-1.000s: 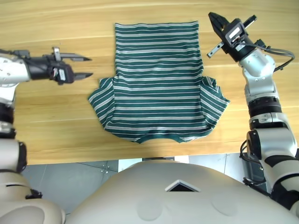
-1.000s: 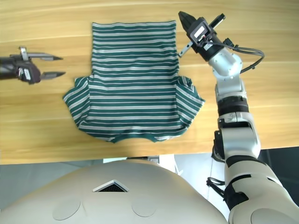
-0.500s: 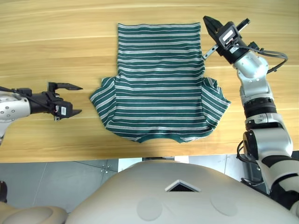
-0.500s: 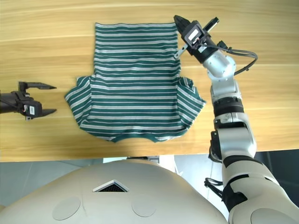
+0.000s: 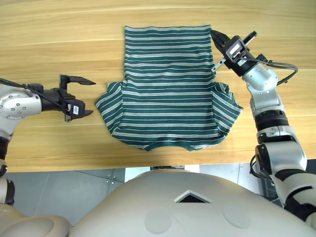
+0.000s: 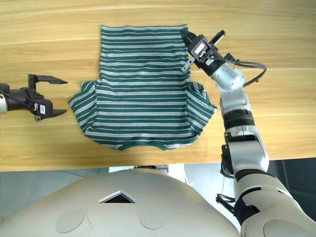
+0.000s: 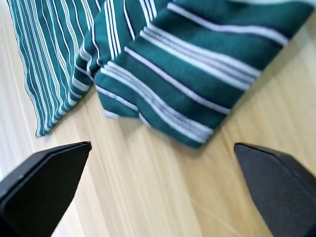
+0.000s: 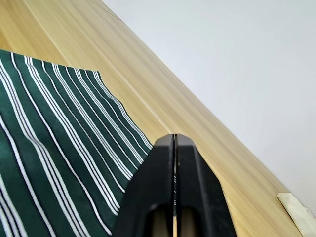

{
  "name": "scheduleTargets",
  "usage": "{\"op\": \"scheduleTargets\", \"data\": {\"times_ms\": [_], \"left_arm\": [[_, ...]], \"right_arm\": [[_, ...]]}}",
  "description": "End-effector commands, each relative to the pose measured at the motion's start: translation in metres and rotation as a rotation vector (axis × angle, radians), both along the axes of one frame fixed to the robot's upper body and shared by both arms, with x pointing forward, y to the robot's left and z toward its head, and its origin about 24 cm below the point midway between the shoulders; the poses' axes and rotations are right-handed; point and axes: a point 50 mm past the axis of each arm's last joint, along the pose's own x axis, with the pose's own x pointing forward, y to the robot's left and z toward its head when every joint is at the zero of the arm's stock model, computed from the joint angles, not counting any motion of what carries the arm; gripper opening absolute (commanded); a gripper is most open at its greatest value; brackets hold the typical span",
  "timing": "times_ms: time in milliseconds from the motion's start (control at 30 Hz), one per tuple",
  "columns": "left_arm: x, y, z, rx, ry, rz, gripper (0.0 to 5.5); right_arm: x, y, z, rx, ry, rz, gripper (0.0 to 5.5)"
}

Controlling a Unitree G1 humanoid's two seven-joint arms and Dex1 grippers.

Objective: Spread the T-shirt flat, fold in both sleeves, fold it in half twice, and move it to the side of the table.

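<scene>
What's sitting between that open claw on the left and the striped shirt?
Nothing, just bare table between the left gripper and the T-shirt, plain in the head and left wrist views.

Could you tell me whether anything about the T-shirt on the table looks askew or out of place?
The T-shirt body lies flat, but both sleeves look rumpled: the left sleeve has a small crease by the armpit and the right sleeve is bunched against the body.
</scene>
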Motion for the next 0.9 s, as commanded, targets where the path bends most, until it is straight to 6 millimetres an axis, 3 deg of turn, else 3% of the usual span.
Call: {"op": "scheduleTargets", "data": {"times_ms": [33,200,300,900], "left_arm": [[-0.014,-0.011,-0.024,-0.002,0.111,-0.032,5.38],[-0.008,-0.011,-0.026,0.03,0.085,-0.032,5.38],[-0.005,-0.008,-0.027,0.068,0.056,-0.047,4.97],[-0.008,-0.006,-0.032,0.08,0.087,-0.07,1.63]], "right_arm": [[-0.003,-0.001,-0.004,-0.021,0.019,0.004,0.0],[-0.001,0.001,-0.005,-0.022,0.021,0.007,0.0],[-0.002,0.003,-0.006,-0.027,0.025,0.015,0.0],[-0.006,0.006,-0.014,-0.055,0.051,0.037,0.0]]}}
